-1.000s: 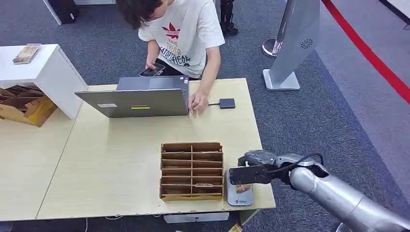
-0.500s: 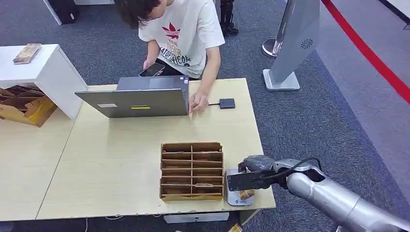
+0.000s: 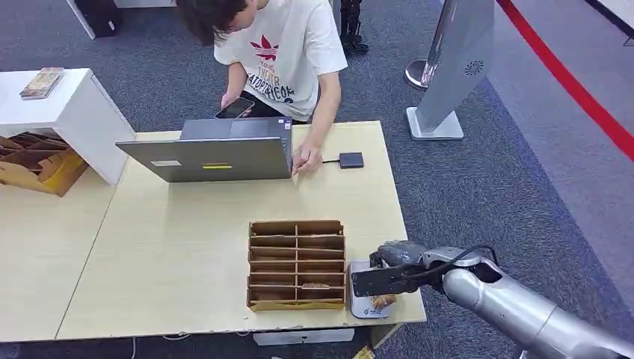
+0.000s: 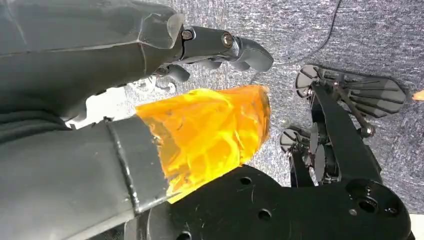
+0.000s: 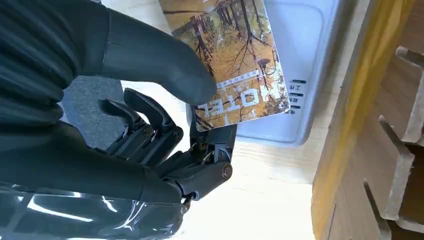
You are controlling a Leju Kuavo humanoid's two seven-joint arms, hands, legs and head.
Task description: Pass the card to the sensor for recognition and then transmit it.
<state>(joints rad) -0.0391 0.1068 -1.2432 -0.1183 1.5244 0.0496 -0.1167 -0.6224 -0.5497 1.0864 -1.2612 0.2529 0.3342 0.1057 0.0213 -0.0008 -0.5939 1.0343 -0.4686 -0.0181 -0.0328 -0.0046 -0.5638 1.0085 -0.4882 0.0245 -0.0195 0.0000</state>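
Right hand (image 3: 392,271) pinched the card (image 5: 231,60) thumb-on-top just over the grey sensor (image 5: 305,60) at the surface (image 3: 187,254) edge beside the wooden organizer (image 3: 297,263); left hand (image 4: 165,55) hung loose, holding nothing; risked card slip from shallow pinch, or misread if tilted.

"HOTEL" on the forest-print card (image 5: 231,60), rest of the print too small to read
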